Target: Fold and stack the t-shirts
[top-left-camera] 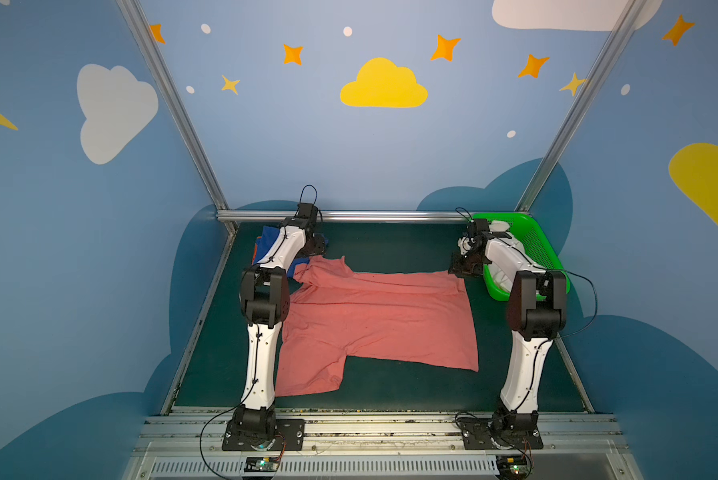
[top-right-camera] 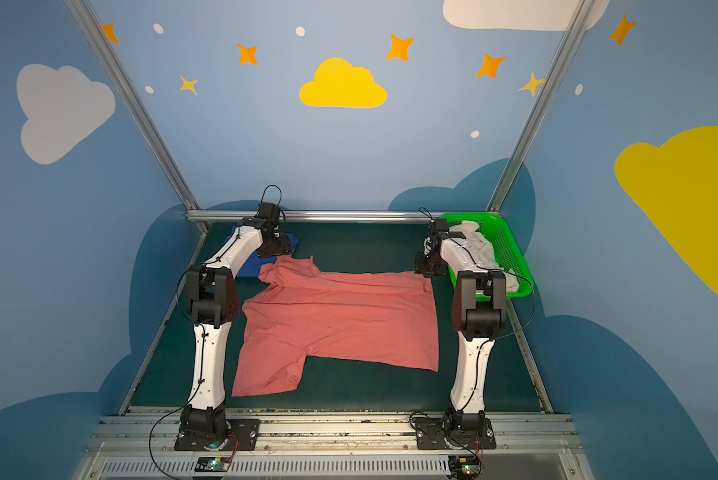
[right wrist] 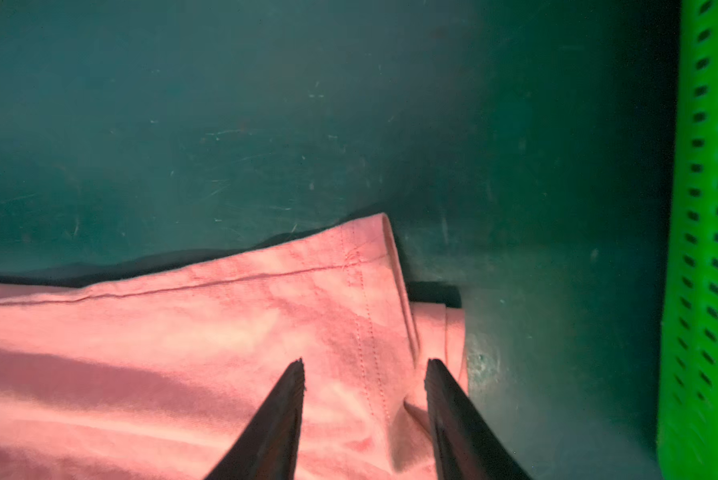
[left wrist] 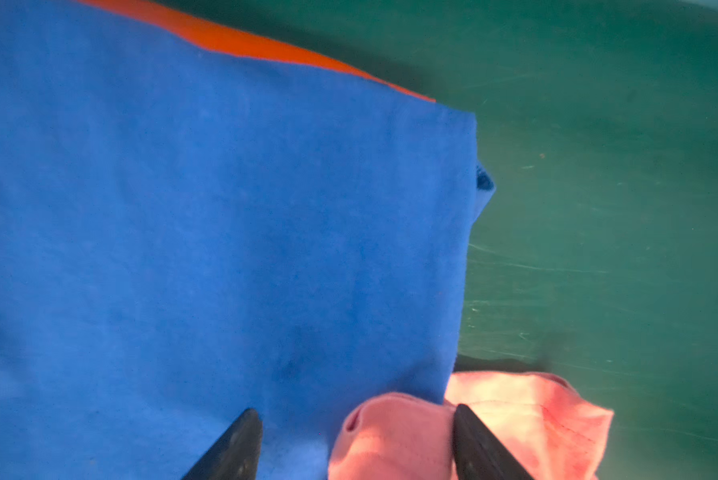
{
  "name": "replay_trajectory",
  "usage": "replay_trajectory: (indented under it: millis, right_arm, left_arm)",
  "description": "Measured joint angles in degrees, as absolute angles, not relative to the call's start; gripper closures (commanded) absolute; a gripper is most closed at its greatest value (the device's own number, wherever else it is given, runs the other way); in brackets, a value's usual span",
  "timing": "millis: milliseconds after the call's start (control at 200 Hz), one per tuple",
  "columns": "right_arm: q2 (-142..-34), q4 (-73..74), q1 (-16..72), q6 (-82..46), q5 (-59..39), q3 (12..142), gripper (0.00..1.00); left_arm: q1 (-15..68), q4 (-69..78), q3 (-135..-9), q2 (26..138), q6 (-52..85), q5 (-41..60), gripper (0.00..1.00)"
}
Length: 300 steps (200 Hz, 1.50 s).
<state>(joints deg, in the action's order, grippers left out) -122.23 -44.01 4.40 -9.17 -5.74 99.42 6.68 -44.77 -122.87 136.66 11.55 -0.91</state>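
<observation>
While salmon-pink shirt [top-left-camera: 374, 320] lies spread on mat [top-left-camera: 390, 245] centre, fold step in hand. Basket [top-left-camera: 536, 245] at 2 holds white shirt [top-right-camera: 473, 243]; blue shirt [left wrist: 224, 228] over orange shirt [left wrist: 241, 41] stacked at 11. My left pincer [left wrist: 356, 409], right pincer [right wrist: 364, 361]: both part open, over far corners. Next: pinch, lift together, carry toward 6.

A salmon-pink t-shirt [top-right-camera: 340, 328] lies spread across the dark green table [top-right-camera: 370, 245] — a white t-shirt [top-right-camera: 484, 243] sits heaped in the green basket [top-right-camera: 511, 253].

White arm shells [top-left-camera: 267, 374], blk joints [top-left-camera: 266, 299], thin cables [top-left-camera: 257, 353]
</observation>
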Motion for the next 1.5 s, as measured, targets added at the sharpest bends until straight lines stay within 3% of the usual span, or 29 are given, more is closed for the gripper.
replay_trajectory:
  millis: [601, 896, 1327, 1502]
  right_arm:
    - [-122.34, -43.99, 4.21, -9.26, -6.70, 99.42, 0.52]
    - [-122.34, -44.01, 4.19, -9.28, -6.70, 99.42, 0.52]
    - [-122.34, -43.99, 4.14, -10.04, -6.83, 99.33, 0.53]
    - [-122.34, -43.99, 4.14, -10.17, -6.96, 99.29, 0.53]
  left_arm:
    - [0.32, -30.72, -110.34, 131.48, 21.08, 16.91, 0.22]
    - [0.19, -27.42, -109.12, 131.44, 23.18, 21.58, 0.39]
    - [-1.87, -22.09, -103.63, 129.16, 26.85, 25.23, 0.48]
    - [-2.37, -21.02, -102.89, 128.68, 27.94, 26.00, 0.56]
